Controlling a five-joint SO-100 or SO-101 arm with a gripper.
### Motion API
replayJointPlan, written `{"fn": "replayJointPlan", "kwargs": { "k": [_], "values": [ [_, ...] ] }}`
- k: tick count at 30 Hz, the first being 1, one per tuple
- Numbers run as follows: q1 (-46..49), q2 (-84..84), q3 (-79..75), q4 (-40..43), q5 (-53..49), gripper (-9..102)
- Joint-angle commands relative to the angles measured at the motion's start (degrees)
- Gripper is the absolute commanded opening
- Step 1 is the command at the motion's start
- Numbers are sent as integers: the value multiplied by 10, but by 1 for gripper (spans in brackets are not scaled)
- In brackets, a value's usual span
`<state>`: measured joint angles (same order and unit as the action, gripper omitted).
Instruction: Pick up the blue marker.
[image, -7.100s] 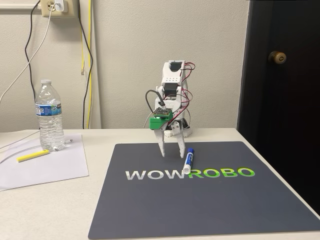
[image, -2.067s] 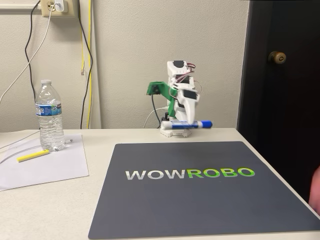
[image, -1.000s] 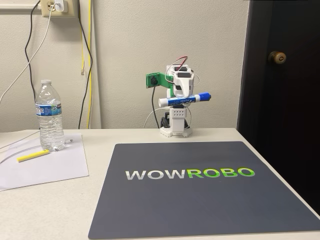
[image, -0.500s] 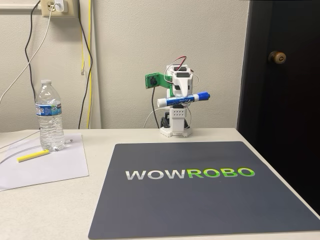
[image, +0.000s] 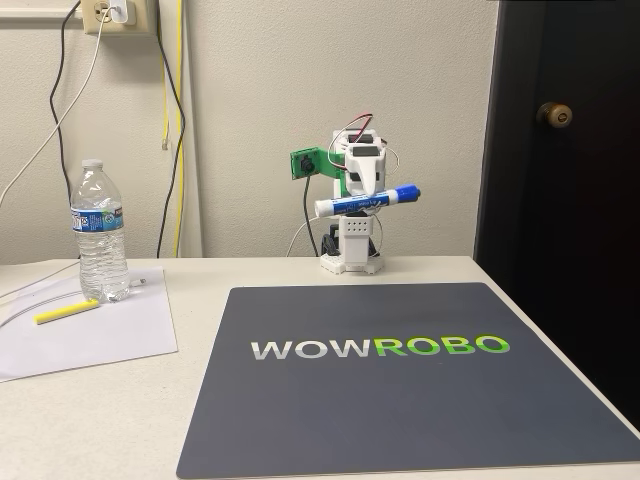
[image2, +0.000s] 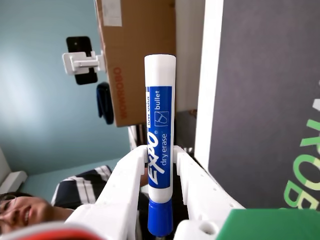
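Fixed view
Landmark: a dark grey mat (image: 400, 400) printed with WOWROBO is laid on the table (image: 90, 420); all places here are given relative to it.
Arm: the white and green arm (image: 352, 215) is seen folded upright on its base, just beyond the mat's far edge.
Gripper: the gripper (image: 368, 197) is held high above the mat's far edge and is clenched on the blue marker (image: 367, 200).
Blue marker: it is carried well clear of the mat, nearly level, with the blue cap toward the right of this view and slightly higher than the white end.
Water bottle: a clear water bottle (image: 99, 232) is stood upright well to the left of the mat.
Paper: a white sheet (image: 90, 330) is laid just left of the mat, and the bottle is stood at its far edge.
Yellow pen: a thin yellow pen (image: 66, 312) is seen lying on the sheet, near the bottle's base.
Door: a dark door (image: 560, 180) with a round knob is seen behind the mat's right side.

Wrist view
Gripper: the white fingers (image2: 127, 175) are closed on either side of the marker's barrel, which is grasped near its capped end.
Blue marker: its white barrel with a blue label is seen upright in the picture, blue cap at the bottom, white end at the top.
Mat: the dark mat is seen on the right, behind the marker, with green letters at the picture's edge.
Cardboard box: a brown box (image2: 135, 55) is seen behind the marker's upper end, left of the mat.
Person: a person in a striped top (image2: 80, 192) is seen at the lower left, far from the mat.
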<state>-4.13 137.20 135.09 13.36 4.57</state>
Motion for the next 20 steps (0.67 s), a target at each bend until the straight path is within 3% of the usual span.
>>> {"fn": "replayJointPlan", "kwargs": {
  "k": [1, 20],
  "values": [
    [-2, 0, -26, 3, -10, 1],
    [-2, 0, -28, 9, -13, 1]
  ]
}}
